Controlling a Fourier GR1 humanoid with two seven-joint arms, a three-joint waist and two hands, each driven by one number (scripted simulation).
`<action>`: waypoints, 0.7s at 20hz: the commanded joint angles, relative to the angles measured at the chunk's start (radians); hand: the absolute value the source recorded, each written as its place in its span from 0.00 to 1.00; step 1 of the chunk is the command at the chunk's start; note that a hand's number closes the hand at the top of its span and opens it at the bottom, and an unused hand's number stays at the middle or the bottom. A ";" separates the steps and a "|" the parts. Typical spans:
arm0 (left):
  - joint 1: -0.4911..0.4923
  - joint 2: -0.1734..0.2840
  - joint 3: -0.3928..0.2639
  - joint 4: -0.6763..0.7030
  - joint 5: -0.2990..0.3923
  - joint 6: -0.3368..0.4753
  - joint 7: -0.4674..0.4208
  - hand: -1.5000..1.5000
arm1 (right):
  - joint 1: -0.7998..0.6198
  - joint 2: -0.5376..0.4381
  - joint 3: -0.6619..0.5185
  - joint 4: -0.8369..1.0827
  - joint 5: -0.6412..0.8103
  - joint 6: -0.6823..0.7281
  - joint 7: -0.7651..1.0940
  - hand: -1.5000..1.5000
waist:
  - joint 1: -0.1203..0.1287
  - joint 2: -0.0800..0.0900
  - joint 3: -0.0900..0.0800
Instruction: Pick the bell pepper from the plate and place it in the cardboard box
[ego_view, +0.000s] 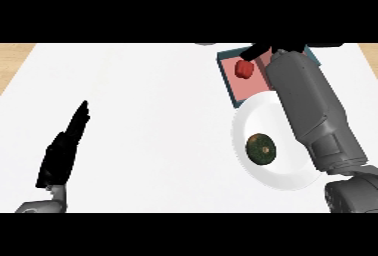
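Red bell pepper lies in the box, right hand just above it.

Near the counter's (148, 100) lower-left corner the left hand (63, 150) rests with fingers straight. Toward the right edge a white plate (255, 112) carries a dark green round vegetable (261, 149). At the far right corner the bell pepper (244, 69) sits inside the cardboard box (247, 92); the right hand (258, 50) hovers beside it, fingers' spread unclear.

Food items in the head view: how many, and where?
2. A red bell pepper lies in the teal-walled cardboard box; a round dark green item sits on the white plate. The right forearm may hide more.
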 joint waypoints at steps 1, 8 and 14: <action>-0.012 0.002 0.000 -0.027 -0.001 -0.004 0.021 0.50 | 0.001 0.002 -0.042 0.104 -0.023 -0.123 -0.083 0.00 | 0.010 0.004 0.001; 0.018 0.022 0.023 0.013 0.038 -0.051 -0.015 0.50 | -0.010 -0.014 -0.172 -0.008 -0.154 -0.363 -0.202 0.00 | 0.006 0.003 0.001; 0.004 -0.029 0.004 0.058 -0.025 0.030 -0.024 0.50 | 0.031 -0.008 -0.296 -0.120 -0.362 -0.386 -0.403 0.00 | -0.034 -0.009 0.001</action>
